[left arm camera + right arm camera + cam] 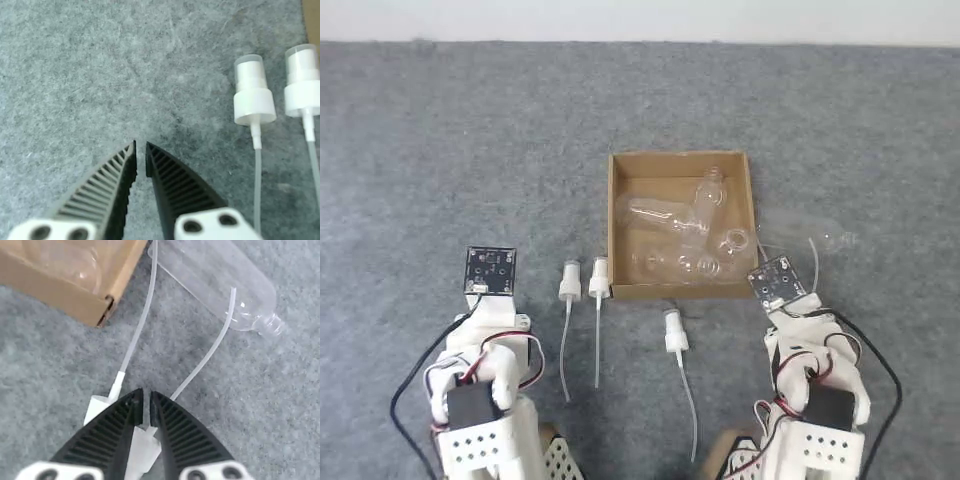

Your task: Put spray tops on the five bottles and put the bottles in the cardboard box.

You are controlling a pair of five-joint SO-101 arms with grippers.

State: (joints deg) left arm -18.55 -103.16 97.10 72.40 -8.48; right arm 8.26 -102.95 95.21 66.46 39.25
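Observation:
The cardboard box (pixel 616 200) holds several clear bottles (pixel 705 200) without tops. One more clear bottle (pixel 810 235) lies on the carpet just right of the box, its open neck (pixel 267 322) bare. Two spray tops (pixel 254 97) (pixel 304 75) lie side by side left of the box's front corner, and a third spray top (pixel 674 330) lies in front of the box. My left gripper (pixel 140 150) hangs slightly open and empty over bare carpet beside that pair. My right gripper (pixel 146 397) is shut just above two further spray tops (pixel 97 407), whose tubes (pixel 207 355) run toward the loose bottle.
Grey carpet (pixel 470 150) covers the whole table. The box's near corner (pixel 102 315) lies close to the right gripper. The long dip tubes (pixel 597 345) of the three spray tops left and in front of the box trail toward the arms' bases.

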